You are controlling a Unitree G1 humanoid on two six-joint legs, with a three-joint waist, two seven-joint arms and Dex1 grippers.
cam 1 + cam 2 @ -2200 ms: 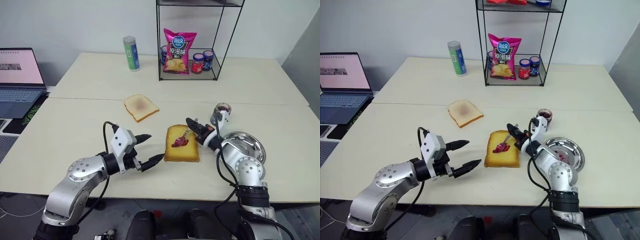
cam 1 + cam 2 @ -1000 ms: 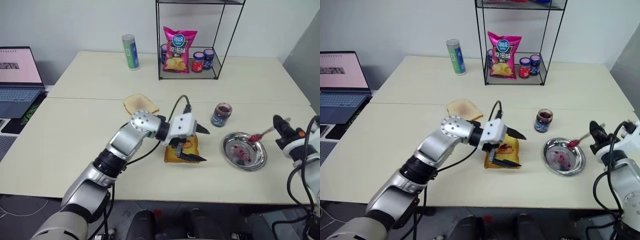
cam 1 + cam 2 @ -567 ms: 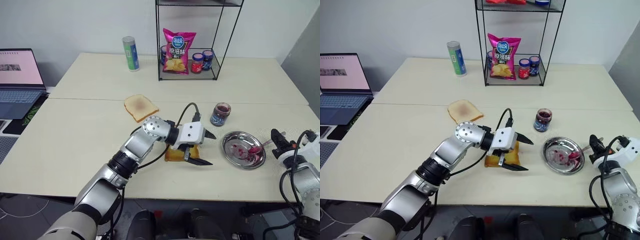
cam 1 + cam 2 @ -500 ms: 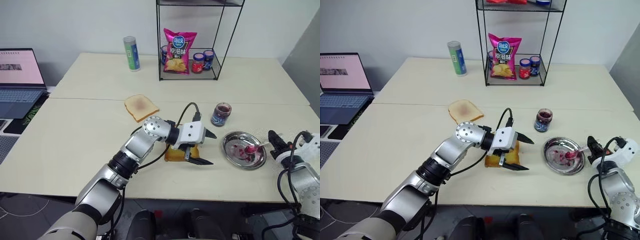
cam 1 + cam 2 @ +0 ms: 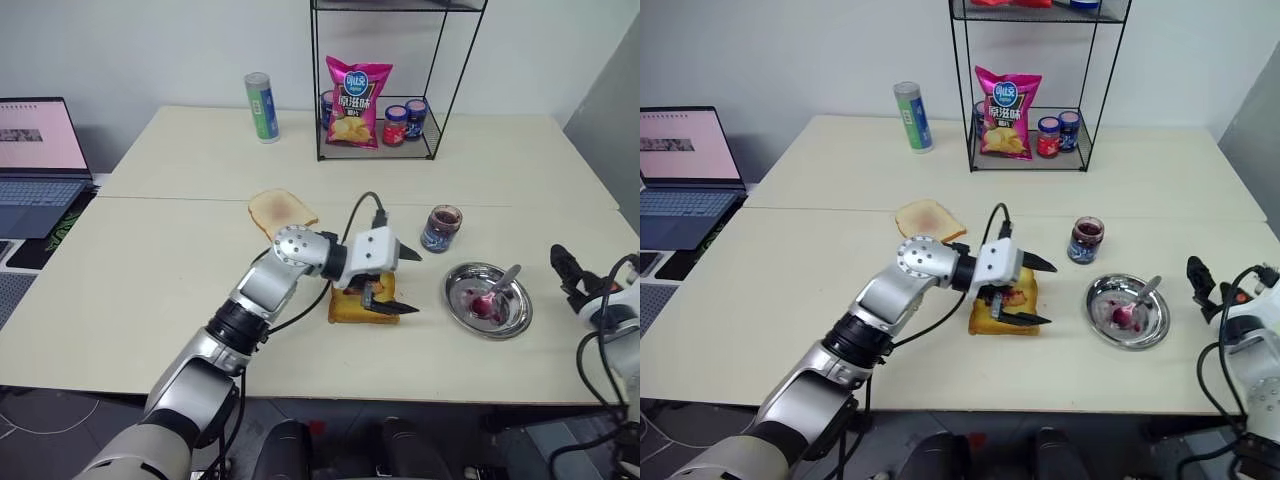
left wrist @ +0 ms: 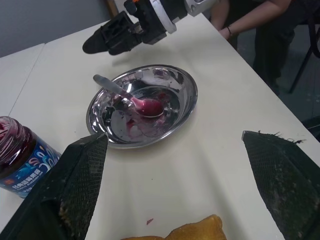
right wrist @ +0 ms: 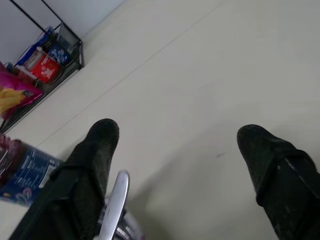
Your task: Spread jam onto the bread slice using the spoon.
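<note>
1. Head views: the left gripper [image 5: 398,283] hangs over the bread slice [image 5: 1004,310] at mid tabletop [image 5: 160,260], fingers spread, holding nothing. Jam [image 5: 1012,296] smears the slice's top. The spoon [image 5: 496,291] lies in the steel dish [image 5: 520,318] to the right; the right gripper [image 5: 562,266] sits right of the dish.
2. Left wrist view: the spoon's red-smeared bowl rests in the dish; the open jam jar [image 6: 20,150] stands beside it.
3. Right wrist view: right fingers [image 7: 100,142] spread, empty, apart from the spoon handle.

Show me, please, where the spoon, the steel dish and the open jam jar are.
spoon [image 6: 131,100]: left wrist view, on its bowl.
steel dish [image 5: 520,312]: left eye view, on its rim.
open jam jar [image 5: 1085,241]: right eye view, on its label.
</note>
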